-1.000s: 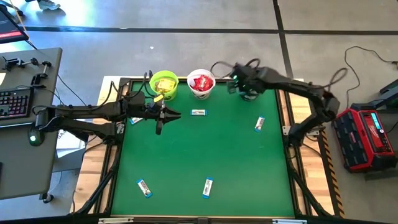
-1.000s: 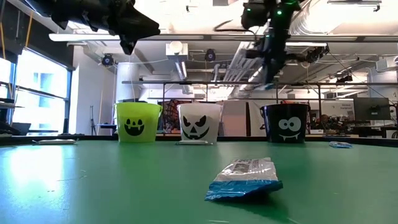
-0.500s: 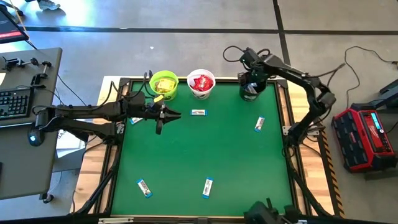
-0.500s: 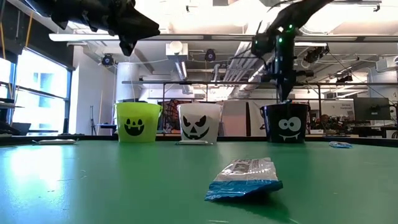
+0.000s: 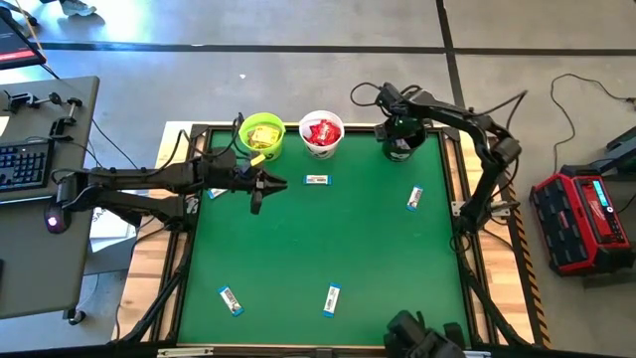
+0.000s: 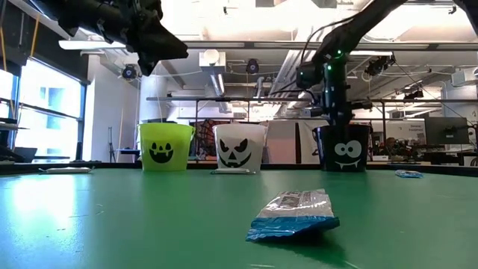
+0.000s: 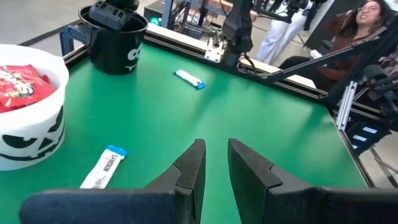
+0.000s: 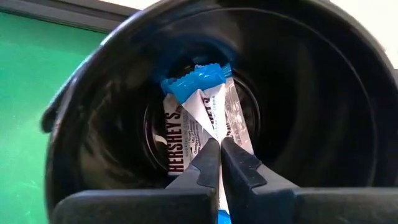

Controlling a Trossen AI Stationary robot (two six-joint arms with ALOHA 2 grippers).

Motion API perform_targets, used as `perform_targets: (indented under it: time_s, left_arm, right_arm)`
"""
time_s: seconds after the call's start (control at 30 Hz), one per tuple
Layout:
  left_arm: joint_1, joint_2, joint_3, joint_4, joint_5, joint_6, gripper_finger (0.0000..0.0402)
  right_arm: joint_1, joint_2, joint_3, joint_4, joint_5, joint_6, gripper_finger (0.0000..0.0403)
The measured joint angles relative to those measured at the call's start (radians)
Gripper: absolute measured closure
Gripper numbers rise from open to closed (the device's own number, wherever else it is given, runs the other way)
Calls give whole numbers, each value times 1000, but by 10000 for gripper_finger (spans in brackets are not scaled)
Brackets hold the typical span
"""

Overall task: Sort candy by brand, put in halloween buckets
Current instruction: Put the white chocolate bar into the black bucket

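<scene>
Right wrist view shows the right fingers [image 8: 219, 163] closed on a blue-and-white Hershey's bar [image 8: 199, 121], its wrapper crinkled, hanging inside the black bucket [image 8: 323, 106]. The left fingers [image 7: 214, 163] wait slightly parted and empty above the green table [image 5: 328, 239], near the lime green bucket [image 5: 262, 134].

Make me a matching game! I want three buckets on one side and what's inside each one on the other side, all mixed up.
Buckets:
1. lime green bucket
2. white bucket
3. black bucket

What is inside:
A. red packets
B. the right tool reaching in, shut on a blue-and-white bar
C. yellow packets

Right pairs: 1-C, 2-A, 3-B
</scene>
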Motion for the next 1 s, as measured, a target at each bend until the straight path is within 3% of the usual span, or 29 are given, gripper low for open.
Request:
perform_targets:
  time_s: [0.3,0.6,0.73,0.87,1.0]
  left_arm:
    - [3,0,0,0,0,-3,344]
    - [3,0,0,-8,-6,-29,344]
    - [5,-5,11,-65,-6,-43,344]
    - [6,-6,77,-242,-7,22,344]
    - [24,-6,153,-440,-8,85,354]
  right_arm:
    - [-14,3,-1,-18,-22,-28,385]
    - [-12,-62,50,-125,-20,-55,253]
    - [2,-139,106,-178,-19,-81,220]
    - [54,-239,114,-179,-62,-98,232]
    - [135,-311,113,-152,-58,-78,307]
